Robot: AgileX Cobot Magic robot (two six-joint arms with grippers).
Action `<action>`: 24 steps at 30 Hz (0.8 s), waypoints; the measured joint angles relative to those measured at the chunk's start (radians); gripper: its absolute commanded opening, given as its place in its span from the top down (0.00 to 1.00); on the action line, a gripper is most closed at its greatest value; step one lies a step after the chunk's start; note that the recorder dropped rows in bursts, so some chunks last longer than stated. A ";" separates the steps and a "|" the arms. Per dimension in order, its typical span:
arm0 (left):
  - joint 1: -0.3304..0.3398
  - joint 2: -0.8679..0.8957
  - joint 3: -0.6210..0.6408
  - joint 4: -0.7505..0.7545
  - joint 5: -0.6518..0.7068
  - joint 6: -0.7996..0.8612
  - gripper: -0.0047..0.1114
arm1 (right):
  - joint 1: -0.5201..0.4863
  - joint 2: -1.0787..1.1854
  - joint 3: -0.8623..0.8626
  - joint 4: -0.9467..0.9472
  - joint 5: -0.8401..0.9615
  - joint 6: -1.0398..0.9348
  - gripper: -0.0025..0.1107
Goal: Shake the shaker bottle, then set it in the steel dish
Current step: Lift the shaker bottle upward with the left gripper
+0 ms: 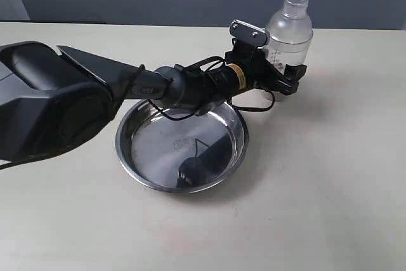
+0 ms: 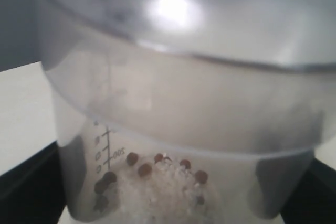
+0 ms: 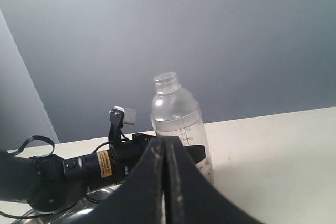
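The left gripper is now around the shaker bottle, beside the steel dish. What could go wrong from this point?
1. The left gripper sits low on the shaker bottle, and the tall dome stands free above it. If the hold is loose, shaking may tilt the bottle or let it slip. Whether the jaws press on it is not visible.
2. A black cable hangs from the wrist near the far rim of the steel dish. It might catch there.

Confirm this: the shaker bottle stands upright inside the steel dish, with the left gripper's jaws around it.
Not inside: the exterior view shows the shaker bottle upright on the table just beyond the steel dish, with the left gripper around it.
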 measured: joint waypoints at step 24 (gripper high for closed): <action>-0.046 -0.190 0.085 0.398 0.187 -0.332 0.96 | 0.000 0.000 0.000 -0.002 -0.011 0.000 0.99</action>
